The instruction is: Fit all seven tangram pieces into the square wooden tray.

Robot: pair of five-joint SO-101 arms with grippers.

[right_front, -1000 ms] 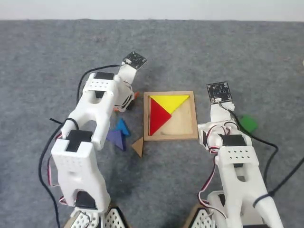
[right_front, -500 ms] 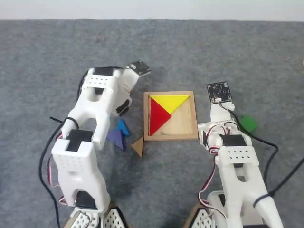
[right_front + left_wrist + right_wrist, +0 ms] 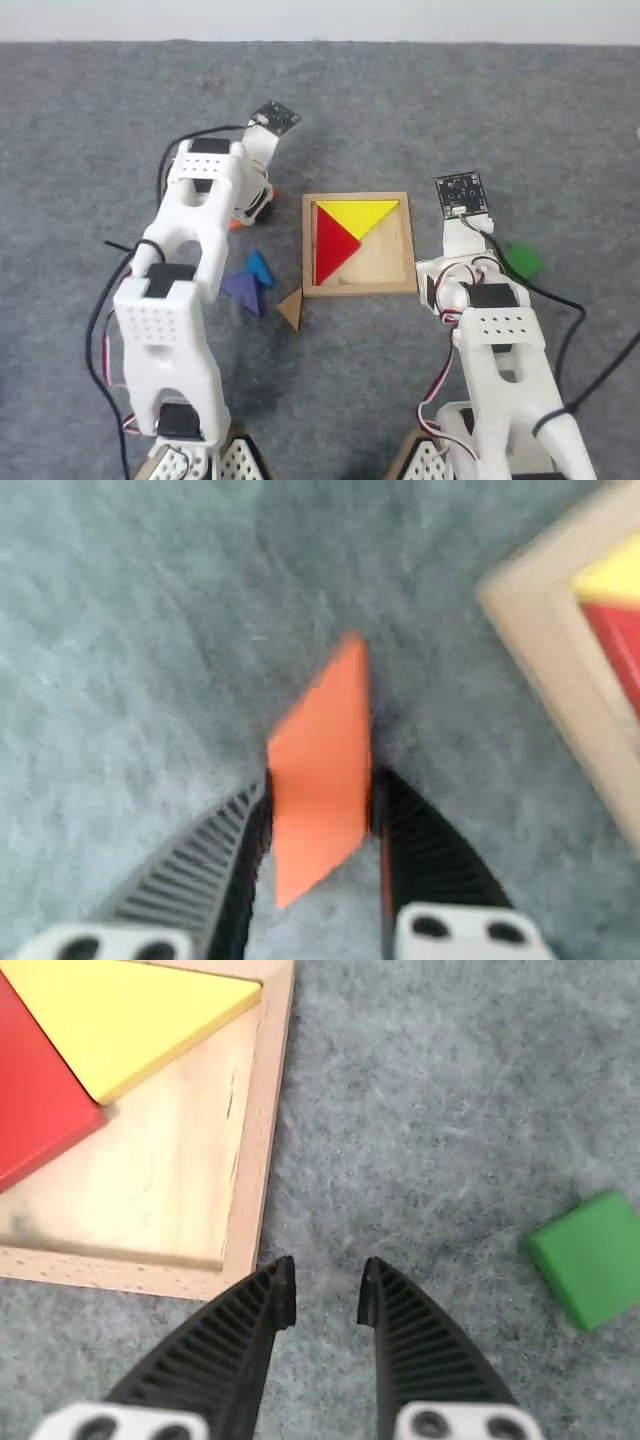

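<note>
My left gripper (image 3: pixel 318 805) is part open around an orange parallelogram piece (image 3: pixel 322 760), lying flat on the carpet, left of the tray's far left corner. A sliver of that orange piece (image 3: pixel 236 225) peeks out beside the left arm in the high view. The square wooden tray (image 3: pixel 358 290) holds a yellow triangle (image 3: pixel 355 215) and a red triangle (image 3: pixel 332 245). My right gripper (image 3: pixel 325 1290) is open with nothing in it, over the carpet just off the tray's rim (image 3: pixel 262 1160). A green square (image 3: pixel 588 1258) lies to its right.
Left of the tray lie a blue piece (image 3: pixel 258 266), a purple triangle (image 3: pixel 243 290) and a tan triangle (image 3: pixel 291 308). The green square (image 3: pixel 522 260) sits on the carpet right of the right arm. Open grey carpet stretches behind the tray.
The left arm's wrist has swung a little, with the orange piece between its fingers. The right arm has not moved.
</note>
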